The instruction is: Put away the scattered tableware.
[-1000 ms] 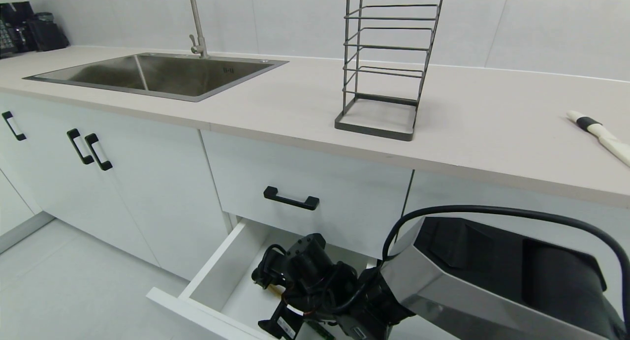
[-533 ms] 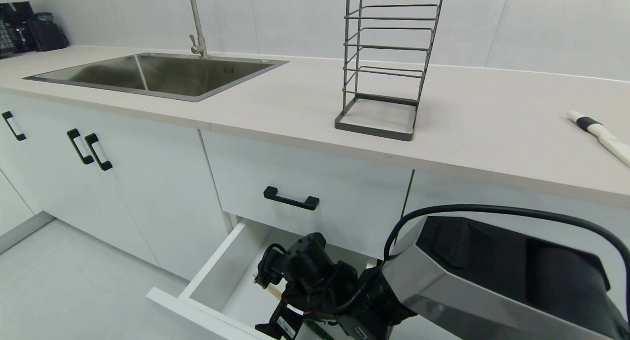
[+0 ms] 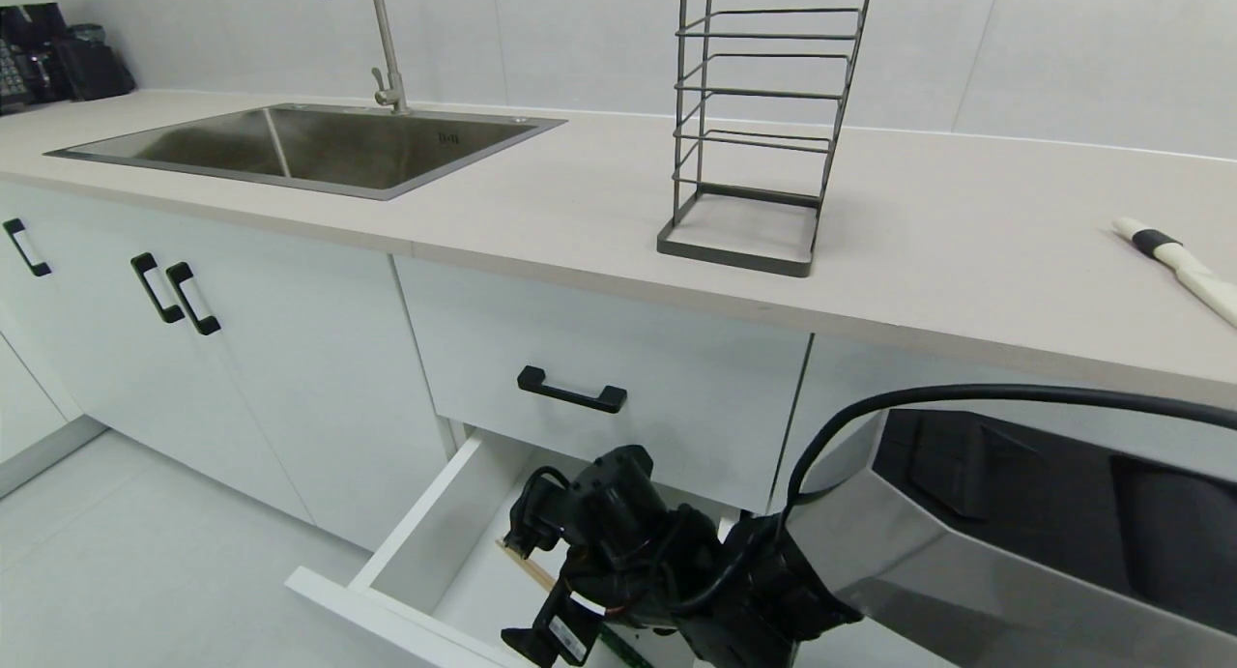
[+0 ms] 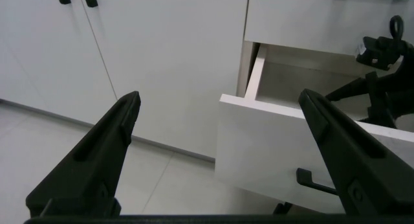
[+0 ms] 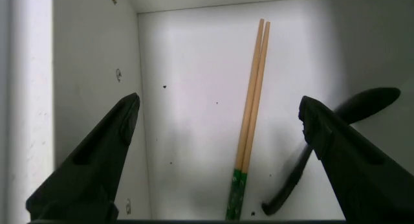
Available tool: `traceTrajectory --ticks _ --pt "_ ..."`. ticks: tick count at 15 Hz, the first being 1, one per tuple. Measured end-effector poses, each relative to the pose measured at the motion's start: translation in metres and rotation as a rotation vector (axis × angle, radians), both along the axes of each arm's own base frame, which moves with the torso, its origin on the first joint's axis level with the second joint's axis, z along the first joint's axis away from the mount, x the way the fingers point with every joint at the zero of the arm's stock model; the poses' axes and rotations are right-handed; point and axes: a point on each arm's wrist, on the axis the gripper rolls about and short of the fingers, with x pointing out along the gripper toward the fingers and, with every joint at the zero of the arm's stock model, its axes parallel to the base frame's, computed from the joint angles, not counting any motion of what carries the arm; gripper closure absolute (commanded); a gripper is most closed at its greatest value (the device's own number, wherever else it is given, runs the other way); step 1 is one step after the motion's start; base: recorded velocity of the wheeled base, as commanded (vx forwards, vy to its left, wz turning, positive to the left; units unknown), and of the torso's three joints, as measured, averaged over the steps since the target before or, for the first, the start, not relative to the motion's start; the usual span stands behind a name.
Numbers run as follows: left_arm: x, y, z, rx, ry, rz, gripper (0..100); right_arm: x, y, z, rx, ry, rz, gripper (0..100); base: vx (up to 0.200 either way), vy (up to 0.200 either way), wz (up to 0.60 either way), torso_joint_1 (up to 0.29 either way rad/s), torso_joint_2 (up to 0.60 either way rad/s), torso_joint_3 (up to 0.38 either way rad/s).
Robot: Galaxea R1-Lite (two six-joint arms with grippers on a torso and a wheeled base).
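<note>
**Chopsticks in the open drawer; both sets of jaws wide and empty.**

The chopsticks (image 5: 252, 114) lie side by side on the floor of the drawer (image 3: 416, 528), near a dark utensil (image 5: 330, 146). The right gripper (image 5: 218, 114) hovers directly above them. The left gripper (image 4: 218, 107) hangs outside the drawer front. A white-handled tool (image 3: 1174, 260) lies on the tabletop (image 3: 580, 214). Risk: shutting the drawer with the right gripper inside would trap it.

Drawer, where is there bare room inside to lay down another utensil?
The widest bare floor lies between the side wall of the drawer and the chopsticks. It is crowded on the chopsticks' other side, where a black utensil lies close by.
</note>
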Motion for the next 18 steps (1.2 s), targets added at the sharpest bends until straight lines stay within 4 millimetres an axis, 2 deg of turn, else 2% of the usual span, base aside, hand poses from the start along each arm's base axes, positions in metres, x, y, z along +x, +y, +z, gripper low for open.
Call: traceTrajectory --ticks 3,8,13,18 --pt "0.0 0.0 0.0 0.0 0.0 0.001 0 -0.018 -0.017 0.012 -0.03 0.011 0.007 0 0.0 0.0 0.0 0.0 0.0 0.0" --pt "0.0 0.0 0.0 0.0 0.0 0.0 0 -0.058 -0.059 0.046 -0.032 -0.024 -0.004 0 0.0 0.0 0.0 0.0 0.0 0.0" --pt "0.0 0.0 0.0 0.0 0.0 0.0 0 -0.084 -0.09 0.079 0.002 -0.077 -0.024 0 0.0 0.0 0.0 0.0 0.0 0.0" --pt "0.0 0.0 0.0 0.0 0.0 0.0 0 -0.122 -0.151 0.1 0.026 -0.086 -0.029 0 0.0 0.0 0.0 0.0 0.0 0.0"
